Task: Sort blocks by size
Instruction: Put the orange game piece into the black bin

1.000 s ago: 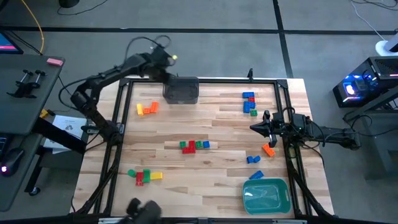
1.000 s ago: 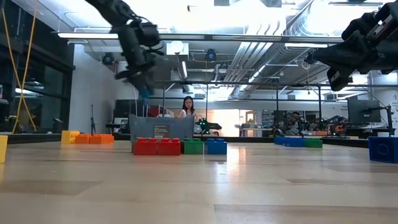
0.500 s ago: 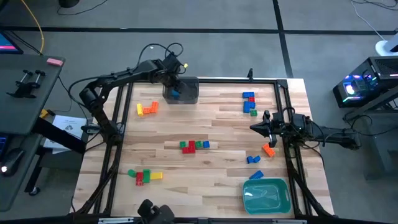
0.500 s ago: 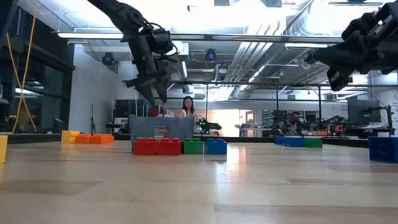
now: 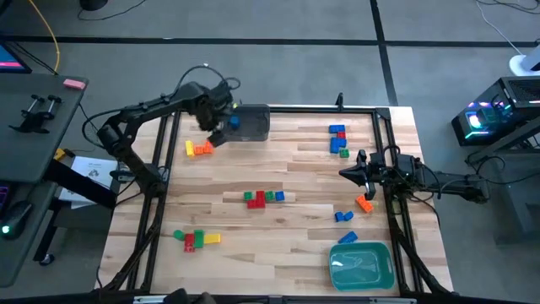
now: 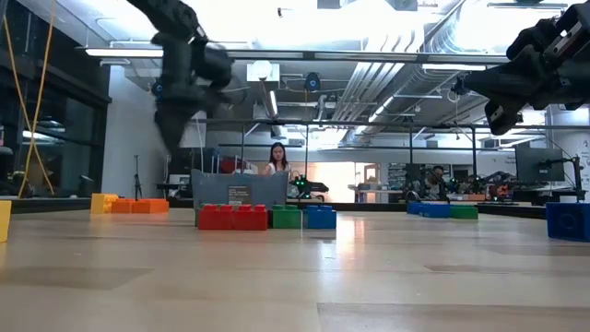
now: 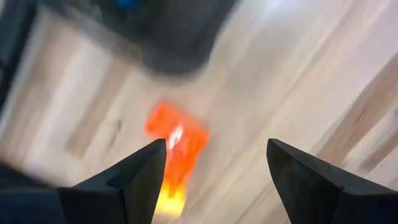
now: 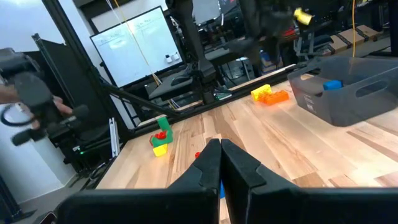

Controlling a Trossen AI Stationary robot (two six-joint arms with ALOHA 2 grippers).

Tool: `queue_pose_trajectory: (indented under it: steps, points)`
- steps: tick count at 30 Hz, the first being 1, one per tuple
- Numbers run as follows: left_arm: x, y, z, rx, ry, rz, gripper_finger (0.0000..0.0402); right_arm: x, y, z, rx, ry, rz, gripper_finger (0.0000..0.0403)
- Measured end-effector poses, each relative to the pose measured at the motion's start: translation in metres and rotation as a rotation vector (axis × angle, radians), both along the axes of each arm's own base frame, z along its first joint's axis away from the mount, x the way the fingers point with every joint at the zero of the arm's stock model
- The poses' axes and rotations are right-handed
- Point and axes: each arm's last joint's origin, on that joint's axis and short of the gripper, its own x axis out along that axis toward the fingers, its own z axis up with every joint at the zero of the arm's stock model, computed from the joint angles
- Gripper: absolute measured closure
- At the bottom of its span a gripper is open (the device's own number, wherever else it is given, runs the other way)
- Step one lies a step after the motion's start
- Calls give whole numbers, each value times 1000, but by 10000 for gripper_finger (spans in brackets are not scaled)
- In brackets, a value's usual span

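Note:
The blocks lie in groups on the wooden table: an orange and yellow pair (image 5: 199,148) at the far left, a red, green and blue row (image 5: 263,198) in the middle, a green, red and yellow group (image 5: 196,238) near left, a blue, red and green column (image 5: 338,140) far right. One blue block (image 5: 234,122) lies in the dark grey bin (image 5: 251,127). My left gripper (image 5: 214,137) hangs open and empty above the table between the bin and the orange pair (image 7: 177,144). My right gripper (image 5: 348,173) hovers shut and empty at the right.
A teal tray (image 5: 361,264) stands at the near right corner. An orange block (image 5: 364,203) and two blue blocks (image 5: 343,216) lie between it and my right gripper. A dark frame runs along the table's edges. A person sits in the room beyond the table (image 6: 277,159).
My left gripper has carried a blue block over the bin, opened and let it go; the block now lies in the bin. The gripper has then swung toward the table's left and near edges, down toward the orange and yellow pair.

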Motion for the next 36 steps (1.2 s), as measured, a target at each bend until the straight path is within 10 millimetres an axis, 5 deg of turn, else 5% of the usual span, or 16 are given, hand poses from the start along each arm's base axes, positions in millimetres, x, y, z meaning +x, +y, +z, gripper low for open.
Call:
queue_pose_trajectory:
  steps: [13,29,36]
  points:
    - [-18,-15,-66,19,394,-166,135,0,0,0,0,0,0,402]
    - [-19,-11,-114,-4,410,-193,136,0,0,0,0,0,0,402]
    - [-16,-12,-121,-35,422,-201,209,0,0,0,0,0,0,402]
